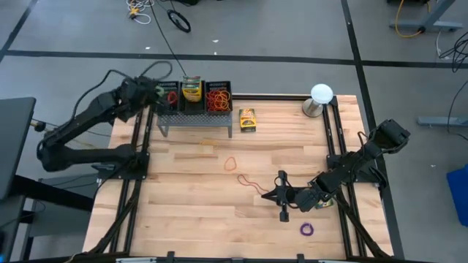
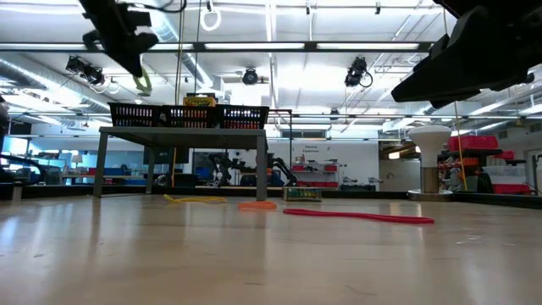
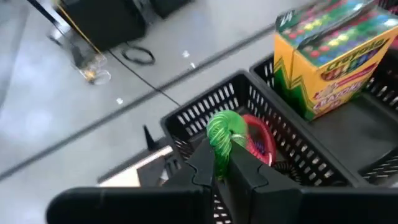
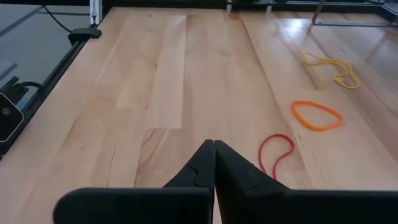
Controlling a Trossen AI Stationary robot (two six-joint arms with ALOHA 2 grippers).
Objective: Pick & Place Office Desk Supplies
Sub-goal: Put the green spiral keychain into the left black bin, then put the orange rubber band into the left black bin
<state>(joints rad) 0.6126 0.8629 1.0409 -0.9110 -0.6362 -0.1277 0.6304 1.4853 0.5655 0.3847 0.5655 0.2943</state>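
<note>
On the wooden counter bands remain; our left gripper, clamping a green rubber band, must release it into the black basket; right gripper waits closed, empty.

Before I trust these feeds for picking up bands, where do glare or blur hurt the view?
Low view: bright ceiling lights leave both arms as dark shapes. Left wrist view: the floor and crayon box are smeared, while the green band is clear. Right wrist view: sheen on the far table; the red band reads well.
</note>
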